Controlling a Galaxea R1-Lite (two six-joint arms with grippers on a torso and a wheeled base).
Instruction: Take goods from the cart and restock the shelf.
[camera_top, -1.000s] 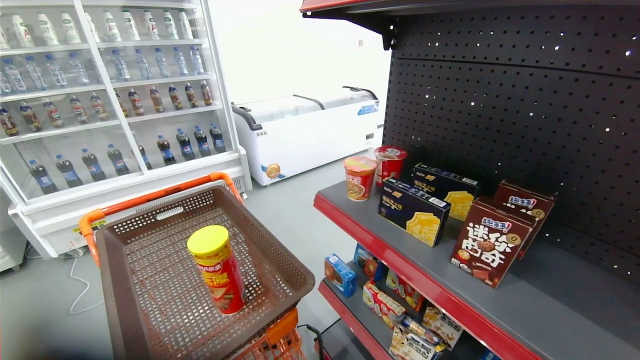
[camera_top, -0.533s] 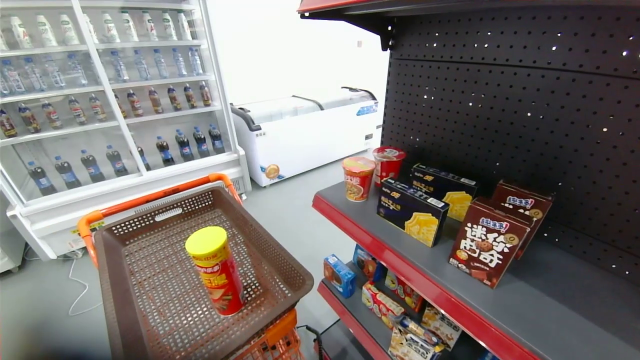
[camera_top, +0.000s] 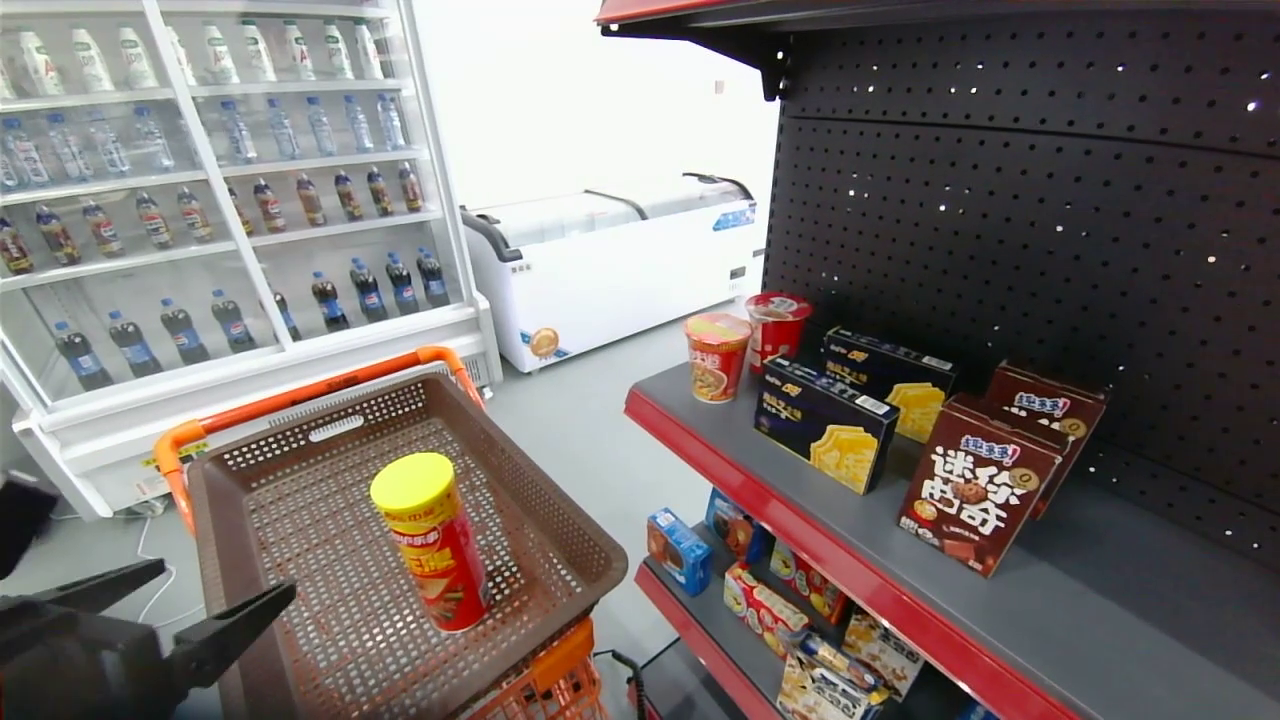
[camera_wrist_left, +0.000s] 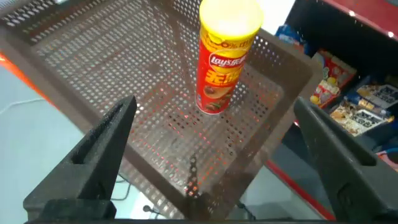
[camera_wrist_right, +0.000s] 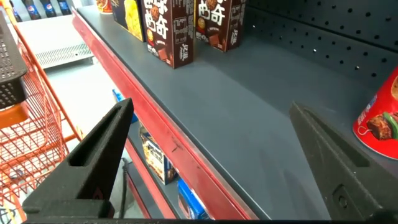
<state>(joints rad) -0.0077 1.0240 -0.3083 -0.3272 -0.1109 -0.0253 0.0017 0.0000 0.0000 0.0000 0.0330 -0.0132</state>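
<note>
A red chip can with a yellow lid (camera_top: 432, 540) stands upright in the brown perforated basket (camera_top: 560, 480) on the orange cart. My left gripper (camera_top: 230, 578) is open at the basket's near left corner, short of the can. In the left wrist view the can (camera_wrist_left: 222, 59) stands beyond the open gripper (camera_wrist_left: 214, 106), above the basket floor (camera_wrist_left: 93, 62). My right gripper (camera_wrist_right: 211, 109) is open, with nothing in it, over a bare stretch of the grey shelf (camera_wrist_right: 236, 162).
On the shelf (camera_top: 760, 470) stand two noodle cups (camera_top: 718, 356), dark blue boxes (camera_top: 825, 422) and brown boxes (camera_top: 975, 488). A red canister (camera_wrist_right: 380, 115) stands near the right gripper. A lower shelf holds snack packs (camera_top: 765, 605). A drinks cooler (camera_top: 220, 200) and a chest freezer (camera_top: 610, 265) stand behind.
My left gripper has come into the head view at the lower left, open, by the basket's corner. The can has not moved.
</note>
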